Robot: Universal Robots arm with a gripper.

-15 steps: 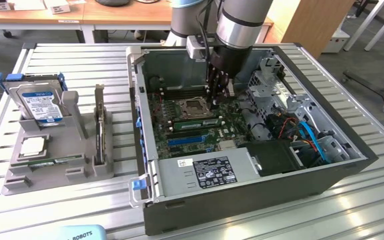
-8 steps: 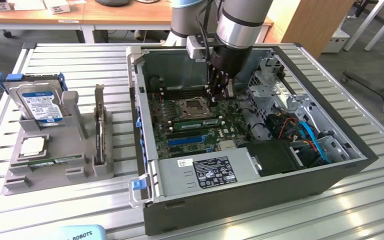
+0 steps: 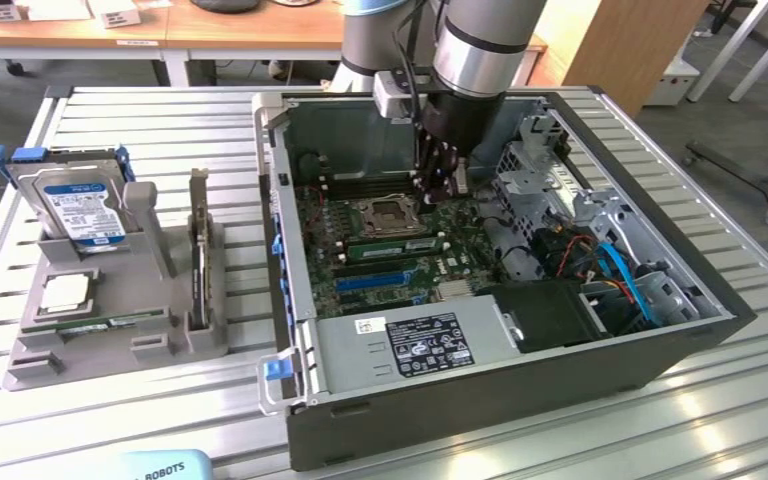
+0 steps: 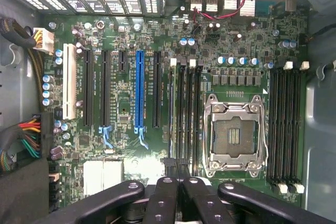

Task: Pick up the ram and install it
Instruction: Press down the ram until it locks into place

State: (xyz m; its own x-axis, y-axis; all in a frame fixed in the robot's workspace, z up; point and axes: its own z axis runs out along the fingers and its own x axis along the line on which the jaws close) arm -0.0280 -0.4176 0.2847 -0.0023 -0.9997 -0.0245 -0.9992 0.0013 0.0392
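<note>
A ram point(image 3: 387, 244), a long thin green stick, stands in a slot on the motherboard point(image 3: 418, 275) beside the empty processor socket point(image 3: 391, 212). In the wrist view it shows edge-on as a thin strip point(image 4: 172, 114) in the slot farthest from the socket point(image 4: 233, 135). My gripper point(image 3: 440, 185) hangs inside the open case above the board. Its black fingers point(image 4: 167, 192) are shut together over one end of those ram slots, and I see nothing held between them. Another green stick point(image 3: 97, 324) lies in the grey holder outside the case.
The grey holder point(image 3: 37, 365) at the exterior view's left carries a hard drive point(image 3: 80, 205), a square silver processor point(image 3: 64, 292) and an upright dark card point(image 3: 199, 270). Case walls, a drive cage point(image 3: 558, 180), cables point(image 3: 624, 280) and the power supply point(image 3: 411, 345) surround the board.
</note>
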